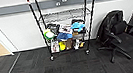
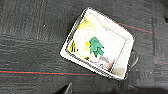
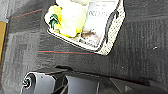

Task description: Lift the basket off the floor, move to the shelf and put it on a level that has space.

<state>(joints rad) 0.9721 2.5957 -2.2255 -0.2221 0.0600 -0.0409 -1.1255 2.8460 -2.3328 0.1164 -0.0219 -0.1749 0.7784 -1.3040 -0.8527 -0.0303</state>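
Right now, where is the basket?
The basket sits on the dark carpet floor, seen from above in both wrist views, beside a thin red line in the carpet. It is not on the shelf.

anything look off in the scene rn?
Nothing spilled or damaged. The basket sits flat on the floor, contents inside. The shelf has crammed lower tiers; a higher tier looks bare.

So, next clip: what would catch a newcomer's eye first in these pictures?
In the head view, the tall black wire shelf stands against the white wall, its lower tiers crammed with colourful clutter while an upper tier looks bare. Both wrist views look down on the cream basket sitting on the dark carpet floor, holding yellow and white items with a green tuft. A black office chair stands right of the shelf.
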